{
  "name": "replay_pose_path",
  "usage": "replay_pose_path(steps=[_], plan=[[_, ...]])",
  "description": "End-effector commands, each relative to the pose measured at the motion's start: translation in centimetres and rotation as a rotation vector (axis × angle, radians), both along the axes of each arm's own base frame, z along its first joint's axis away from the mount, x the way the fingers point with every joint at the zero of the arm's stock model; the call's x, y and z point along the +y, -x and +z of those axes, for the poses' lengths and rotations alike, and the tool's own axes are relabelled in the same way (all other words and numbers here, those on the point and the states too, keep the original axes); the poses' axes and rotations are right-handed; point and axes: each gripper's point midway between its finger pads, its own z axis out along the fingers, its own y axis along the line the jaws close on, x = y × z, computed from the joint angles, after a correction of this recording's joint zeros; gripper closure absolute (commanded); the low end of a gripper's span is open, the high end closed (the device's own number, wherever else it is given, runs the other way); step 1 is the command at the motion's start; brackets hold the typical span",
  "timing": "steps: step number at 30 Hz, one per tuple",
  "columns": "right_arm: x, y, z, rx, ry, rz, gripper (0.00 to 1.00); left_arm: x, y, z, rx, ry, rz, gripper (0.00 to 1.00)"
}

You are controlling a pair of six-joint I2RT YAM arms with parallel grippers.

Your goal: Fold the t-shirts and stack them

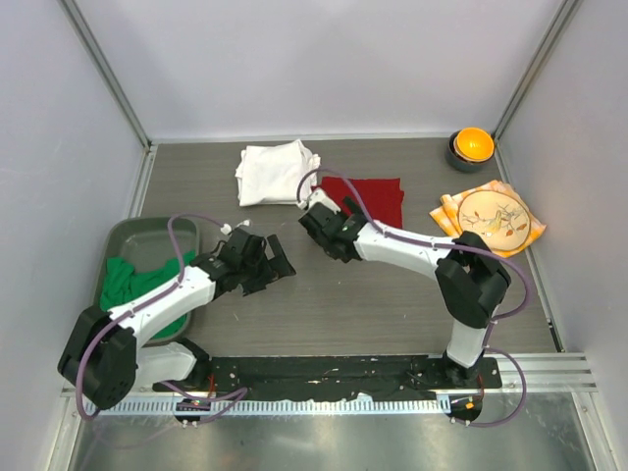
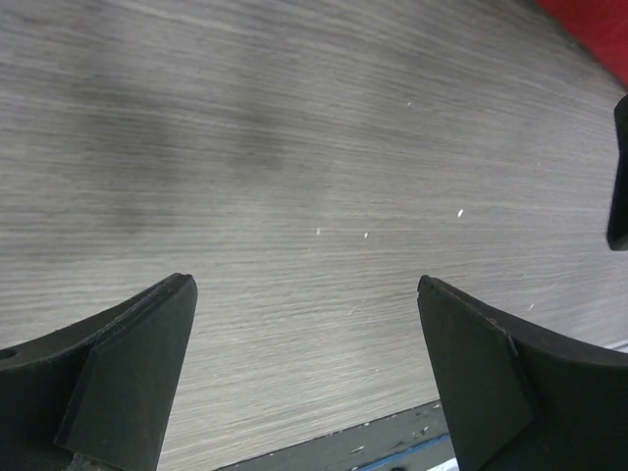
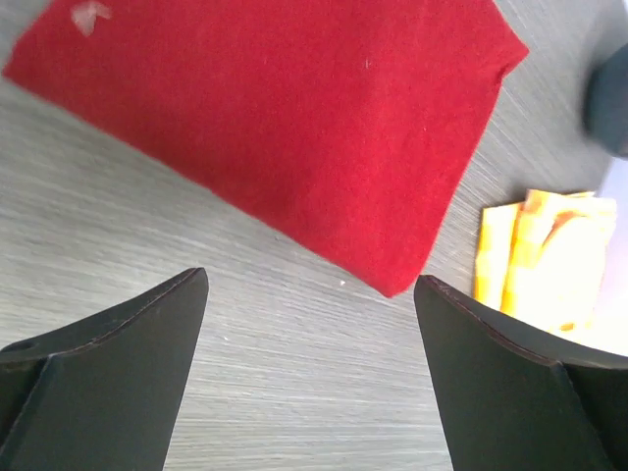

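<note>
Jaws of the right gripper (image 3: 311,279) stand wide apart with nothing between them, above bare table (image 3: 245,392) just beside the near edge of the folded red t-shirt (image 3: 294,118). The left gripper (image 2: 304,283) is equally wide and empty over the wood grain further left. A folded white t-shirt (image 1: 275,172) lies just left of the red one, towards the back. The green t-shirt (image 1: 132,280) sits crumpled in a grey tray (image 1: 147,231) at the left side. An orange patterned cloth (image 1: 491,216) lies far right.
</note>
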Motion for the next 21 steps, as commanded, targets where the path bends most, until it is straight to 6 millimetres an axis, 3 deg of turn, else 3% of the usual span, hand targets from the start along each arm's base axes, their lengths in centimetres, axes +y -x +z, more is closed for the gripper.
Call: replay_pose_path(steps=[1, 4, 5, 6, 8, 21], plan=[[-2.5, -0.1, 0.7, -0.103, 0.246, 0.044, 0.07, 0.4, 0.1, 1.0, -0.054, 0.022, 0.009, 0.00], [-2.4, 0.5, -0.1, -0.164, 0.372, 0.106, 0.08, 0.6, 0.5, 0.8, -0.050, 0.015, -0.002, 0.00], [-2.4, 1.4, -1.4, -0.152, 0.385, 0.147, 0.08, 0.7, 0.6, 0.6, -0.047, 0.014, 0.001, 0.00], [-1.6, 1.2, -1.1, -0.199, 0.341, 0.152, 0.07, 0.6, 0.6, 0.6, -0.048, 0.015, -0.004, 0.00], [-2.7, 1.5, -1.9, -0.202, 0.427, 0.174, 0.08, 0.6, 0.7, 0.4, -0.049, 0.014, -0.010, 0.00], [1.1, -0.4, -4.9, -0.271, 0.513, 0.323, 0.07, 0.1, 0.5, 0.5, -0.046, 0.021, -0.030, 0.00]])
